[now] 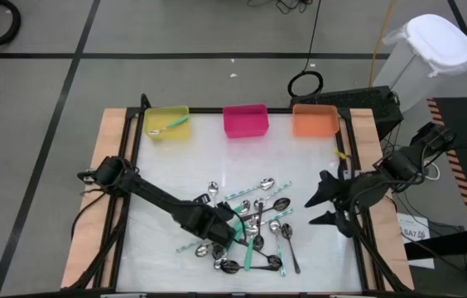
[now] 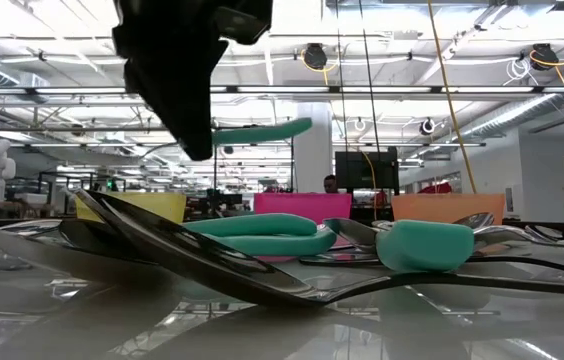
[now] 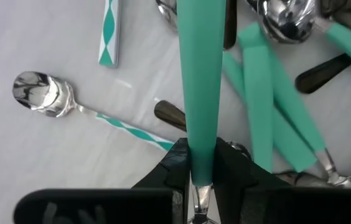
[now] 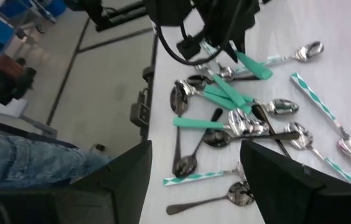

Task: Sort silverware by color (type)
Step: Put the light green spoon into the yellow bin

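- Left gripper (image 1: pixel 232 232) sits over the pile of spoons (image 1: pixel 254 228) in the lower-middle of the table (image 1: pixel 167 174), arm reaching in from the left edge.
- Left wrist view: its fingers (image 3: pixel 178 163) are nearly closed, clamped on the flat handle of a teal-handled spoon (image 3: pixel 201 81). The handle runs straight out away from the camera; the metal neck shows just behind the grip.
- Low view: the dark left gripper (image 2: pixel 187 70) hangs above the pile with the held teal-handled spoon (image 2: pixel 262 131) sticking out sideways, clear of the spoons lying below it.
- Rest of the pile: more teal-handled spoons (image 3: pixel 269 106), dark ones (image 3: pixel 322 71), plus spoons with teal-and-white striped handles (image 3: pixel 57 99). They lie crossed and overlapping; the striped ones sit at the pile's edges.
- Right gripper (image 1: pixel 320 207) is at the right side of the table, beside the pile, not touching it. Fingers (image 4: pixel 129 180) spread wide, nothing between them.
- Right wrist view looks across the pile at the left arm (image 4: pixel 206 18); a person's jeans-clad leg (image 4: pixel 32 158) shows beyond the table edge.
- Three bins along the far edge: yellow bin (image 1: pixel 167 122), pink bin (image 1: pixel 245 121), orange bin (image 1: pixel 315 120).
- Yellow bin already has one teal-handled spoon (image 1: pixel 170 126) in it. No contents visible in the pink and orange bins from the high view.
- White lidded bin (image 1: pixel 428 54) stands on the floor off the table's far right corner.
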Motion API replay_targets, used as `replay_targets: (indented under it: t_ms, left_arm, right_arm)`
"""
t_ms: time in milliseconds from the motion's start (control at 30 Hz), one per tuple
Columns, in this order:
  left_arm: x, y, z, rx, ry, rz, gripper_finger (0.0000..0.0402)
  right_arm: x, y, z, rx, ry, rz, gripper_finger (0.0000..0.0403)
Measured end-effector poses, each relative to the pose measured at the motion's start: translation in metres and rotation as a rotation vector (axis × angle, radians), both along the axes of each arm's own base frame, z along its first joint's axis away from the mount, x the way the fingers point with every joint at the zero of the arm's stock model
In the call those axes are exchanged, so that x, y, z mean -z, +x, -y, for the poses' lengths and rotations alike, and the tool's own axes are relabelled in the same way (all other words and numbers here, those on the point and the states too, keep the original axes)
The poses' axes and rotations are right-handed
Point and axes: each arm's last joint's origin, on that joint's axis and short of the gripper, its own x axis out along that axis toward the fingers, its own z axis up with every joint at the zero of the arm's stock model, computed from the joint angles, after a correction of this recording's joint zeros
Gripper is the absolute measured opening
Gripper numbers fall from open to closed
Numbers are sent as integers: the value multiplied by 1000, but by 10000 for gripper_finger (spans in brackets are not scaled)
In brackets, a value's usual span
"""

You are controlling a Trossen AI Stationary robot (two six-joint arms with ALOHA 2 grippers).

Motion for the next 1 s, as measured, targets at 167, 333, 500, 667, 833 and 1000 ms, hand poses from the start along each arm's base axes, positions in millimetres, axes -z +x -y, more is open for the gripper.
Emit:
replay_targets:
  t_ms: [167, 333, 500, 667, 833, 1000]
  left_arm:
    - [-10, 4, 2, -1, -10, 30, 41]
    - [-22, 9, 3, -5, 14, 82, 41]
    - [-42, 15, 3, 37, 42, 135, 41]
    - [-70, 23, -1, 82, 92, 211, 41]
    - [-95, 30, -13, 98, 145, 256, 41]
    - [-112, 31, -25, 114, 192, 250, 41]
  right_arm:
    - [-6, -5, 4, -2, 3, 29, 242]
    - [-7, -9, 6, 3, 12, 32, 242]
    - [-7, -9, 7, 50, 36, 24, 242]
    - [-8, -9, 7, 85, 82, 14, 242]
    - [-11, -11, 9, 134, 137, 15, 242]
    - [-13, -14, 14, 252, 198, 28, 242]
